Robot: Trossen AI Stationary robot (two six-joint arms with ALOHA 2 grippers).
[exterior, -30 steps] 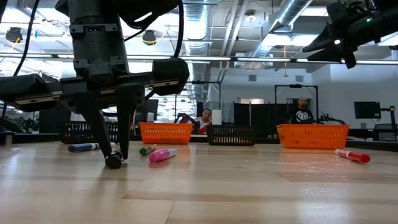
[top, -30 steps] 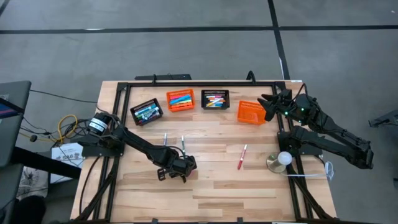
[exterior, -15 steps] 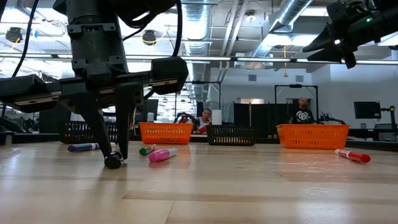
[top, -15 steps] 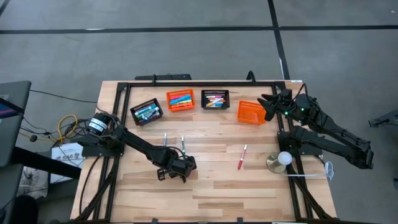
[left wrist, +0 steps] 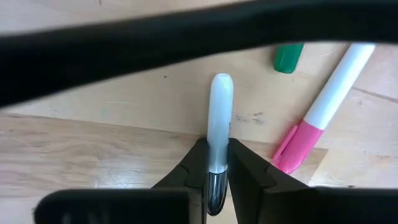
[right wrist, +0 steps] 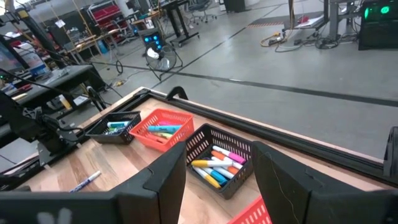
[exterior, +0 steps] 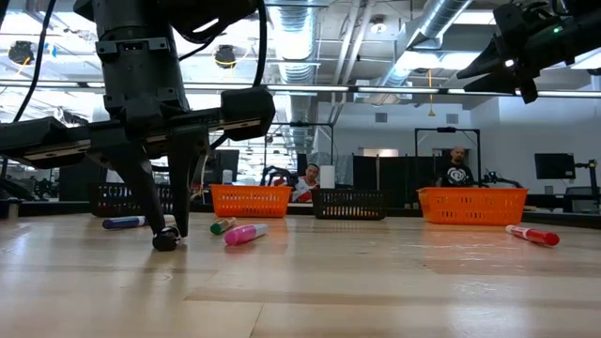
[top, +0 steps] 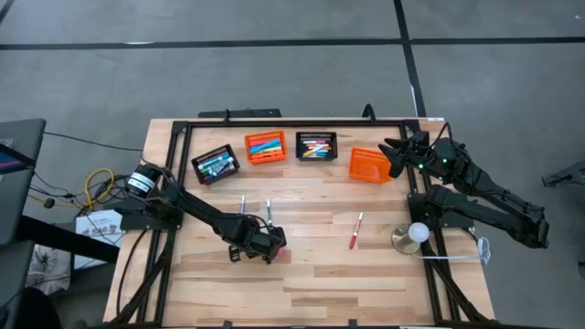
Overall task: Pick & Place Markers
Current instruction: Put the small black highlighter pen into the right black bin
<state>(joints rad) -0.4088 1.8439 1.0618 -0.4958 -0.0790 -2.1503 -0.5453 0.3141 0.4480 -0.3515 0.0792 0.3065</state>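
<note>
White marker [left wrist: 219,118] is being pinched by the left fingers [left wrist: 214,171], low at the table's [top: 366,274] middle, probably for lifting; the right fingers [right wrist: 217,168] are waiting apart, empty, over the far right corner.

A white marker [left wrist: 219,121] with a dark end lies on the wood, pinched between two dark fingers. Just beside it lie a pink-and-white marker [left wrist: 323,112] and a green one [left wrist: 288,57]. A red marker [top: 356,230] lies well apart.
</note>
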